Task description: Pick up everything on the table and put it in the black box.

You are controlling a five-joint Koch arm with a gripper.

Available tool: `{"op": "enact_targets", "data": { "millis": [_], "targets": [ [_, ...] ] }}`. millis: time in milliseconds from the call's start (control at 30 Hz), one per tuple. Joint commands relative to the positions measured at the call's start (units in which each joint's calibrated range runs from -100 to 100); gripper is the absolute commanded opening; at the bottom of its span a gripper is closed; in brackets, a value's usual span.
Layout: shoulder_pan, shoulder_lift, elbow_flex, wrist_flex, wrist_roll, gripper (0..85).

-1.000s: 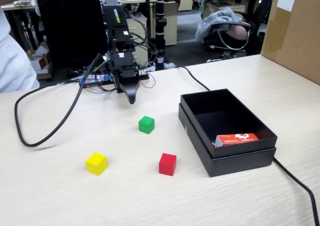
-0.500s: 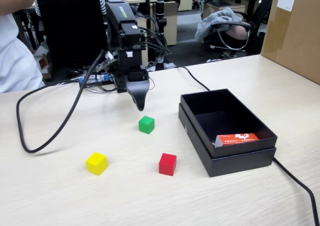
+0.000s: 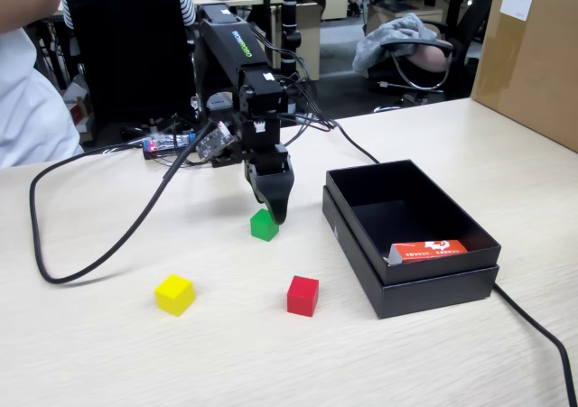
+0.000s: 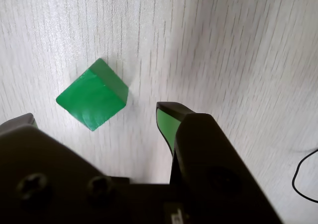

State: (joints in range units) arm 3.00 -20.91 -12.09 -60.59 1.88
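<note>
Directly above the green cube [image 4: 92, 101] on the table [image 3: 108, 353], the gripper [image 4: 94, 115] stands spread, empty; the cube sits diagonal to the jaws, so rotate before closing.

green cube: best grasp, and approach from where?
From above. The green cube sits flat on the table, turned diamond-wise to the open gripper in the wrist view. Probably rotate the wrist so the fingers close on two opposite flat faces, not corners.
</note>
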Motion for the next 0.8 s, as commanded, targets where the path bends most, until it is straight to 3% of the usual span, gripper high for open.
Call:
{"op": "enact_targets", "data": {
  "millis": [0, 233, 767],
  "targets": [
    [-0.24, 0.31, 4.48, -1.23, -0.78, 47.2],
    [-0.73, 4.21, 6.02, -1.23, -1.47, 47.2],
    [-1.56, 10.87, 8.56, -1.23, -8.01, 44.8]
  ]
}}
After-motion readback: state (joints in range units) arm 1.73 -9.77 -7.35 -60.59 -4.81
